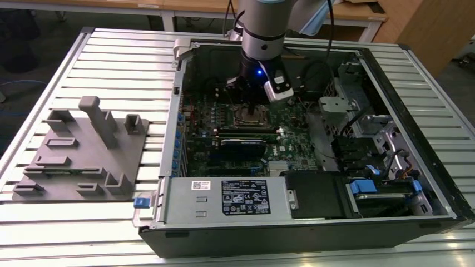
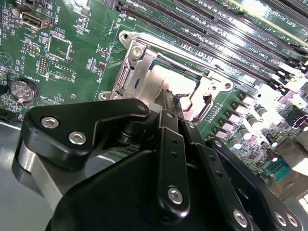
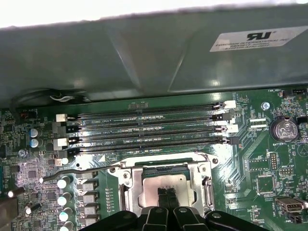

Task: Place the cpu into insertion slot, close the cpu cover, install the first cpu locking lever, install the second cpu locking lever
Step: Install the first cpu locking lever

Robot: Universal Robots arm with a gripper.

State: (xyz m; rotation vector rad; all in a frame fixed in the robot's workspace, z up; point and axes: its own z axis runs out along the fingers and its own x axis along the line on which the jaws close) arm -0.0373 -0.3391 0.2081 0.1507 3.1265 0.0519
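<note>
Cpu (image 3: 166,182) in insertion slot (image 3: 161,170); hand (image 3: 169,192) atop it, pressed together.

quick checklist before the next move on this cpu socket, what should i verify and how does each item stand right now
1. cpu lying flat in the insertion slot: ok.
2. cpu cover down flat around the chip: ok, as far as the first wrist view shows.
3. locking lever latched: cannot tell.
4. tool over the middle of the cpu, shut and empty: ok.
5. tool touching the cpu: cannot tell.
6. tool clear of the memory slots: ok.
</note>
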